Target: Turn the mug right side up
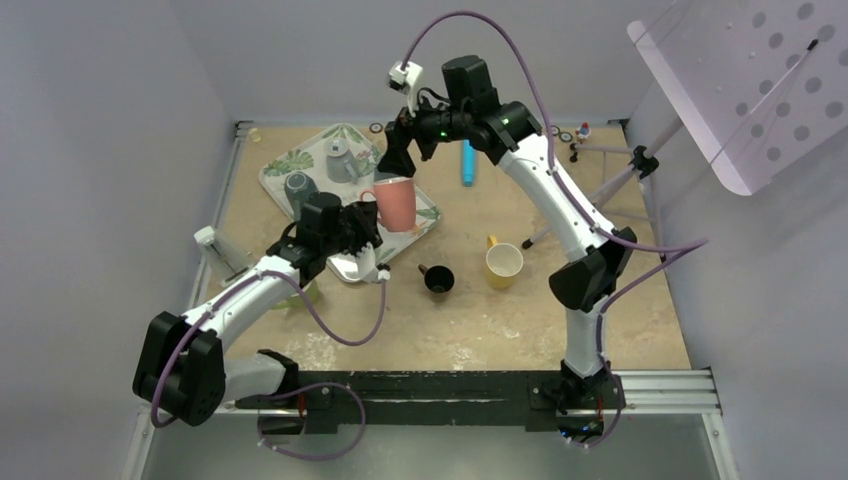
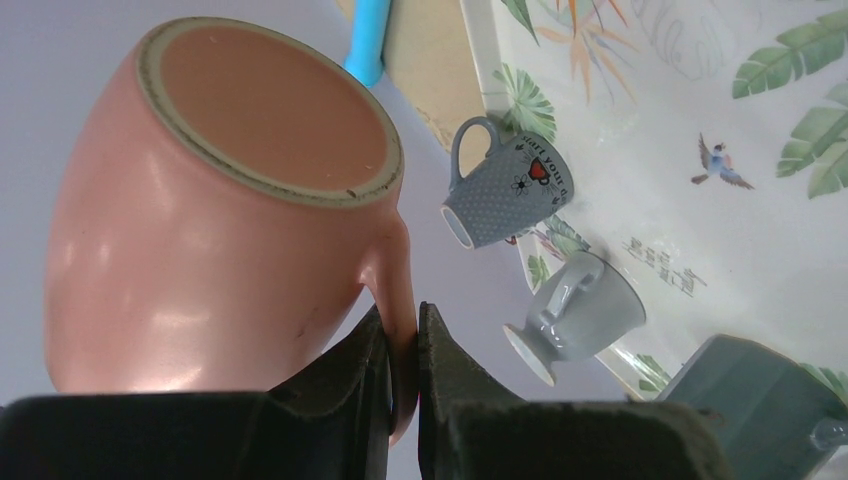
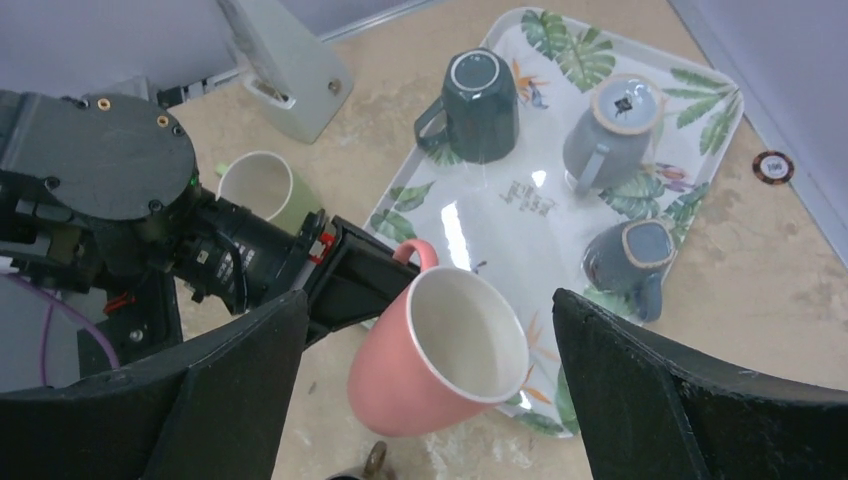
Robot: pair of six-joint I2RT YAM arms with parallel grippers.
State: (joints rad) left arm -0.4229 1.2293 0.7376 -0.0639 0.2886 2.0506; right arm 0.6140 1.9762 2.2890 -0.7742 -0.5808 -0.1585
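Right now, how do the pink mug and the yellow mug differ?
The pink mug is held off the table by the left end effector; the yellow mug stands on the table. The pink mug's handle is pinched; the yellow mug's handle is free. Only the yellow mug has its mouth up.

Pink mug (image 3: 400,390); white tray (image 3: 545,235) with green leaf print
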